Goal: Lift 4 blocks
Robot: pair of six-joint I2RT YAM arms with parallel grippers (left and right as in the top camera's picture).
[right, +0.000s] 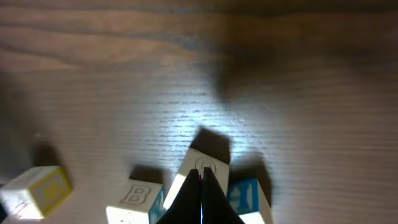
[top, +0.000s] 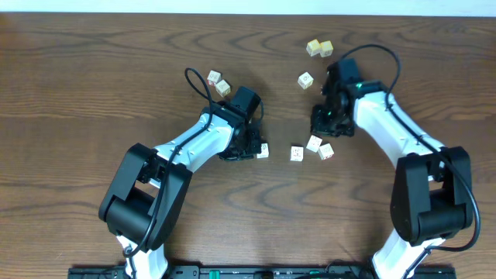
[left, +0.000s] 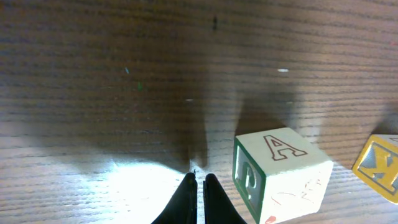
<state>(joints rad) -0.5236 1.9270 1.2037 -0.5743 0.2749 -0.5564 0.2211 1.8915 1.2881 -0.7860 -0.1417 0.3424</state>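
Note:
Small cream blocks lie on the wooden table. One block (top: 262,150) sits just right of my left gripper (top: 252,149). In the left wrist view that block (left: 280,174) shows an A on top and a P on its side, close to the right of the shut, empty gripper (left: 199,178). Three more blocks (top: 314,144) cluster below my right gripper (top: 320,132). In the right wrist view the shut gripper (right: 202,170) points at the top of the middle block (right: 211,160), between a B block (right: 134,198) and a blue-faced block (right: 249,194). It holds nothing.
Two yellowish cubes (top: 319,48) lie at the far edge, with a single cube (top: 306,80) below them. Two more cubes (top: 218,82) lie beside the left arm. A yellow cube (left: 379,165) shows at the right edge of the left wrist view.

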